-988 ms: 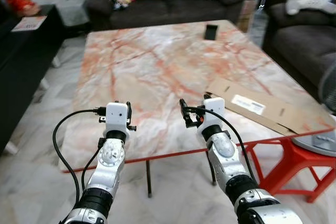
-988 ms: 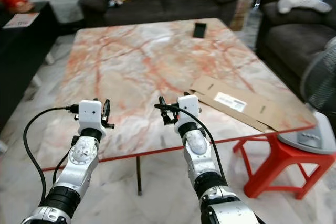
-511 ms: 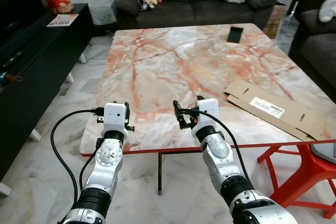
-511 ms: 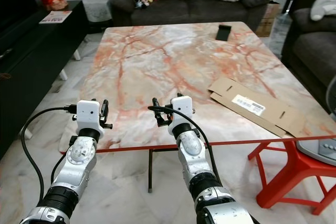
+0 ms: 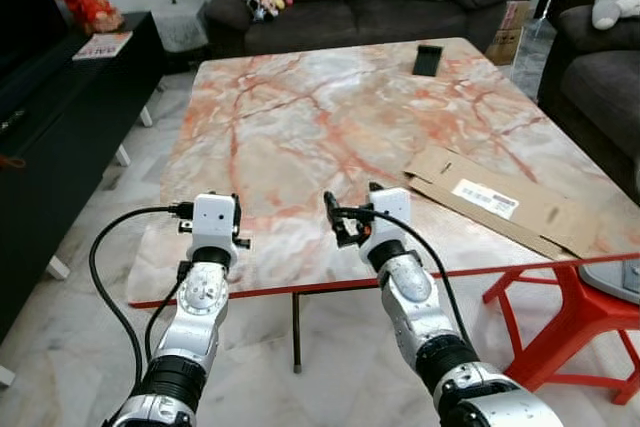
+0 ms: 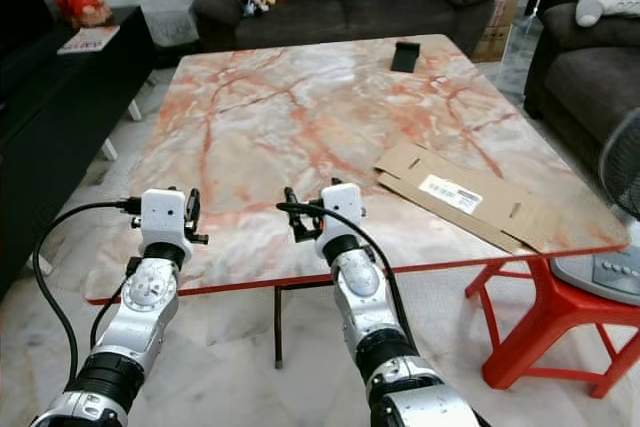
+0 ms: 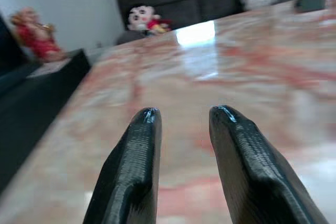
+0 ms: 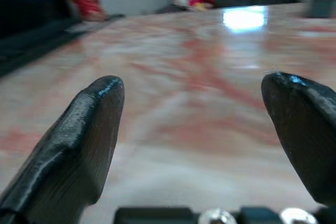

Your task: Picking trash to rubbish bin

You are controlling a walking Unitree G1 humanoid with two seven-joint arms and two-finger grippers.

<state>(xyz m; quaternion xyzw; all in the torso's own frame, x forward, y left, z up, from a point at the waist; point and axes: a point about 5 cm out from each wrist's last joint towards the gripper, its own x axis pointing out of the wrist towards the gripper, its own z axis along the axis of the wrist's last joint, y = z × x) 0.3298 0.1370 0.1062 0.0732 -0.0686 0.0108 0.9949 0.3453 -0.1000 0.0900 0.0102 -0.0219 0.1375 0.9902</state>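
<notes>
Cardboard (image 5: 498, 201) is your likely target: a flattened brown carton piece with a white printed label, lying flat on the marble bench (image 5: 320, 117) near its right-hand edge, with one end reaching toward the corner above the red stool (image 5: 570, 317). It looks thin, stiff and creased, with small slots cut in it, so you would probably need to slide a finger under an edge or drag it to the bench rim before it can be pinched. Your two arms are held forward and level at the near edge of the bench, which reads as a ready posture for approaching rather than a reach, since neither end effector touches anything. Your left end effector (image 7: 181, 116) hovers low over the near left part of the bench with its fingers a narrow gap apart and nothing between them. Your right end effector (image 8: 194, 95) sits near the middle of the near edge with its fingers spread wide, also empty, and the cardboard lies well apart from it, off to its right. A small dark object (image 5: 428, 59) rests at the far side of the bench; you cannot tell what it is. No rubbish bin can be made out, so you will have to find it after the pick.
</notes>
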